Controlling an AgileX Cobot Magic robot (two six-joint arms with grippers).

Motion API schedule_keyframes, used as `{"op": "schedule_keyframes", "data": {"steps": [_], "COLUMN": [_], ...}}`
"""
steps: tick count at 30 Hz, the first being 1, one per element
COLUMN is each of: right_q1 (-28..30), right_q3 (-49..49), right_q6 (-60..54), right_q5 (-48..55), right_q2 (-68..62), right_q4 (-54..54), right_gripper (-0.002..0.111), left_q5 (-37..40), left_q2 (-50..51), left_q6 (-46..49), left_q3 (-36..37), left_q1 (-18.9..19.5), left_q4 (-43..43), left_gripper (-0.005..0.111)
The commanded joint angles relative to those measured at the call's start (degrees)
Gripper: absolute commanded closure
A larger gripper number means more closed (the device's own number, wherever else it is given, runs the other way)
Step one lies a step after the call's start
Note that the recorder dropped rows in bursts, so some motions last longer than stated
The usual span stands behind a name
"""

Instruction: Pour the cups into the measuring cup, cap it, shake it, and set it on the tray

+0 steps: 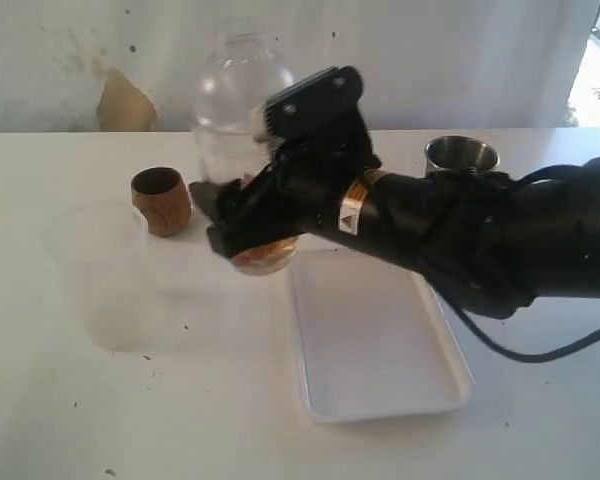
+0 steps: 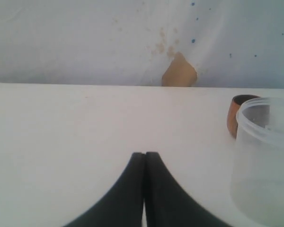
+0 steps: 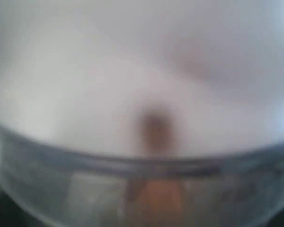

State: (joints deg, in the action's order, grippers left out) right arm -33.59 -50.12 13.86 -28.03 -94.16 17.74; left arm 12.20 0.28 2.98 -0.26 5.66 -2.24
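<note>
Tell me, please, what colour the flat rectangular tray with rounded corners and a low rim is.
White, plain and unpatterned. The flat rectangular tray shows best in the exterior view.

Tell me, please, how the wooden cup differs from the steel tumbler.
The wooden cup is brown and matte; the steel tumbler is silvery and shiny. The wooden cup stands fully visible on the left; the steel tumbler, on the right, is partly hidden behind the right arm. Both stand upright with open mouths.

white table (image 1: 540,430) | on it: wooden cup (image 1: 161,200); frosted cup (image 1: 105,275) (translucent); tray (image 1: 375,345); steel tumbler (image 1: 461,156)
</note>
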Motion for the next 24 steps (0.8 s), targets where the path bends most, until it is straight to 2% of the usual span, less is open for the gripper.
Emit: {"op": "schedule_keyframes", "data": {"steps": [1,2,4,5,6,7,8,9,10,11,12,13,14,15,16,19,24], "right_q1": [0.67,1.06,0.13,-0.88,-0.34,1.23,1.98,0.83,-1.47,-1.73,-0.32,-0.18,-1.16,-2.21,-2.38,-2.38,-1.29], "right_q3": [-0.59,-0.59,-1.41,-2.22,-3.85,-3.75,-3.08,-3.28,-4.77,-5.72,-6.44,-6.44,-7.42,-9.06,-9.66,-10.13,-15.46], "right_q6": [-11.27,-8.64,-2.45,-0.76,-6.73,-8.90,-5.86,-0.78,-1.09,-5.12,-11.45,-11.58,-12.76,-12.59,-12.48,-12.77,-17.96], "right_q5": [-5.72,-7.00,-4.88,-0.85,4.35,2.08,-3.23,-4.75,0.57,4.30,2.47,0.62,2.64,9.55,11.12,6.78,13.06], "right_q2": [0.16,-0.12,0.14,0.42,0.29,-0.15,-0.87,-1.24,-1.34,-1.45,-2.21,-2.68,-3.43,-3.72,-4.49,-7.51,-13.17], "right_q4": [-21.56,-18.52,2.31,8.43,-1.70,-11.81,-14.84,-1.25,8.05,3.28,-13.65,-14.33,-3.49,-0.45,-1.98,-2.94,-2.94], "right_gripper": [0.108,0.108,0.108,0.108,0.108,0.108,0.108,0.108,0.108,0.108,0.108,0.108,0.108,0.108,0.108,0.108,0.108], "left_q5": [-0.64,-0.64,-0.54,-0.54,-0.54,-0.54,-0.54,-0.54,-0.54,-0.54,-0.54,-0.54,-0.54,-0.54,-0.54,-0.54,-0.54], "left_q2": [-0.28,-0.28,-0.28,-0.28,-0.28,-0.28,-0.28,-0.28,-0.28,-0.28,-0.28,-0.28,-0.28,-0.28,-0.28,-0.28,-0.28], "left_q6": [-0.17,-0.17,-0.19,-0.19,-0.19,-0.19,-0.19,-0.19,-0.19,-0.19,-0.19,-0.19,-0.19,-0.19,-0.19,-0.19,-0.19], "left_q3": [0.26,0.26,0.26,0.26,0.26,0.26,0.26,0.26,0.26,0.26,0.26,0.26,0.26,0.26,0.26,0.26,0.26], "left_q1": [-0.05,-0.05,-0.05,-0.05,-0.05,-0.05,-0.05,-0.05,-0.05,-0.05,-0.05,-0.05,-0.05,-0.05,-0.05,-0.05,-0.05], "left_q4": [0.16,0.16,0.16,0.16,0.16,0.16,0.16,0.16,0.16,0.16,0.16,0.16,0.16,0.16,0.16,0.16,0.16], "left_gripper": [0.107,0.107,0.107,0.107,0.107,0.107,0.107,0.107,0.107,0.107,0.107,0.107,0.107,0.107,0.107,0.107,0.107]}}
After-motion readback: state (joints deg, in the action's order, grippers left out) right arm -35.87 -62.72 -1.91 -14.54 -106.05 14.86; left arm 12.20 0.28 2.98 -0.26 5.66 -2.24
